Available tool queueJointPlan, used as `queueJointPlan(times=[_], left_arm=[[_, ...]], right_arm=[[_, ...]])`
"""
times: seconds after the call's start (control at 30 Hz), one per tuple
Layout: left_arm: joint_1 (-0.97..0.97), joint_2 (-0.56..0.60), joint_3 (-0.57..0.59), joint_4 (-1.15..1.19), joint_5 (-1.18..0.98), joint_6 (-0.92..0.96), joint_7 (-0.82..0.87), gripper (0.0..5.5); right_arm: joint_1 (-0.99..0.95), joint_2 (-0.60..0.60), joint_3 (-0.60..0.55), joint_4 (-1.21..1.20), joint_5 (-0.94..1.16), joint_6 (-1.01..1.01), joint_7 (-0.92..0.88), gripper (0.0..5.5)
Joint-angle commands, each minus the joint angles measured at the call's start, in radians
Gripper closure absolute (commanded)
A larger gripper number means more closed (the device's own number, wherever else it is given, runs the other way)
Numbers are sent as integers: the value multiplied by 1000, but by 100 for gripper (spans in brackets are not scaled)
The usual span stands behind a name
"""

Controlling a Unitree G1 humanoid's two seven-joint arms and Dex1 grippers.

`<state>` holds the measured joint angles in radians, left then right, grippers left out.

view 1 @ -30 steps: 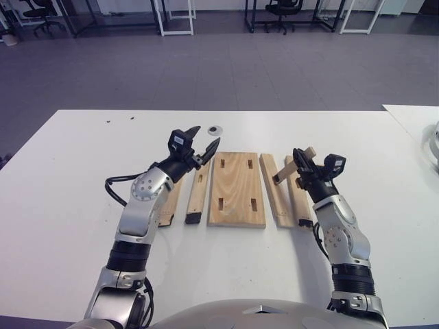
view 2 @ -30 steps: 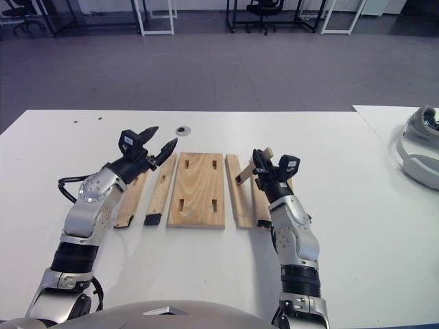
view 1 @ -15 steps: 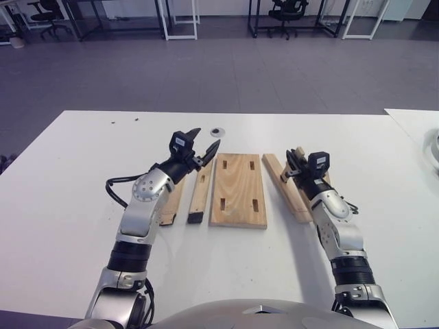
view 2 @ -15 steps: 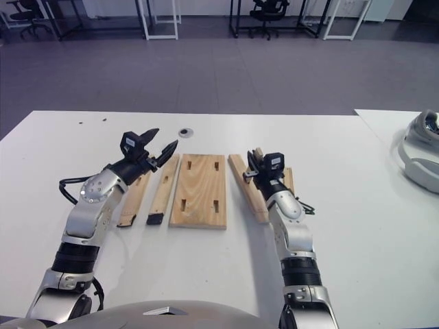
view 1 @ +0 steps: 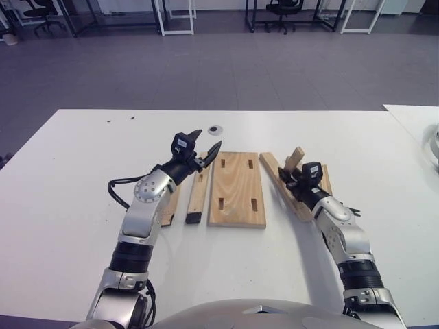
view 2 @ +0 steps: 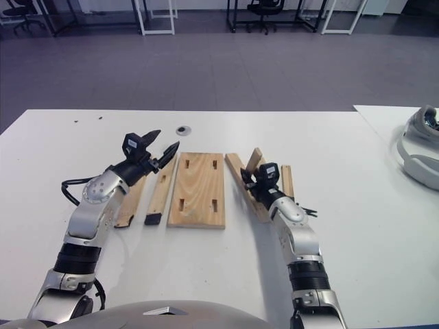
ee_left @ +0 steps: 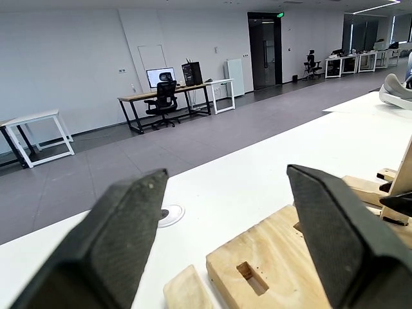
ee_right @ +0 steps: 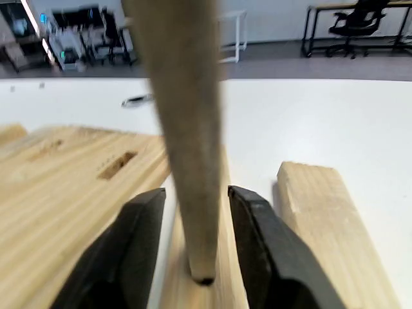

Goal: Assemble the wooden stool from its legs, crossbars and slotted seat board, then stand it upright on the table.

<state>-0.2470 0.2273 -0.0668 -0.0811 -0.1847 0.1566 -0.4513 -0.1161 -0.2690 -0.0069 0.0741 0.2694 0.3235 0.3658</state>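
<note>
Four pale wooden legs [view 1: 199, 186] are lying flat near the middle of the white desk [view 1: 82, 157]. Two are lying on the left-edge side of the one pale slotted wooden seat board [view 1: 236, 188], which is lying flat with its four slots facing up, and two on its right-edge side. The right jaws are opening around the one thin wooden crossbar [view 1: 295, 157] low down, leaving it upright with its foot sitting in a hole of the slanted right leg [view 1: 274, 171]. The left jaws are hanging open above the far ends of the left legs, holding nothing. The wood is probably going to handle as light, stiff and dry. The thin crossbar is likely risking a jam or split if levered, so gripping it low by the joint is looking safest.
</note>
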Motion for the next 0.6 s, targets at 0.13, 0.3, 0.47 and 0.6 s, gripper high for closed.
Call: queueJointPlan(times=[0.13, 0.3, 0.47, 0.6], left_arm=[[20, -2, -2, -14, 14, -4, 19, 212], [23, -4, -8, -18, 13, 0, 22, 212], [12, -10, -7, -14, 13, 5, 35, 212], [-33, -70, 65, -71, -159, 181, 67, 191]], right_arm=[[7, -62, 30, -137, -43, 284, -45, 257], [24, -67, 45, -167, -30, 467, -36, 223], [-7, -50, 36, -135, -68, 487, -85, 325], [-58, -10, -39, -223, 0, 469, -91, 341]])
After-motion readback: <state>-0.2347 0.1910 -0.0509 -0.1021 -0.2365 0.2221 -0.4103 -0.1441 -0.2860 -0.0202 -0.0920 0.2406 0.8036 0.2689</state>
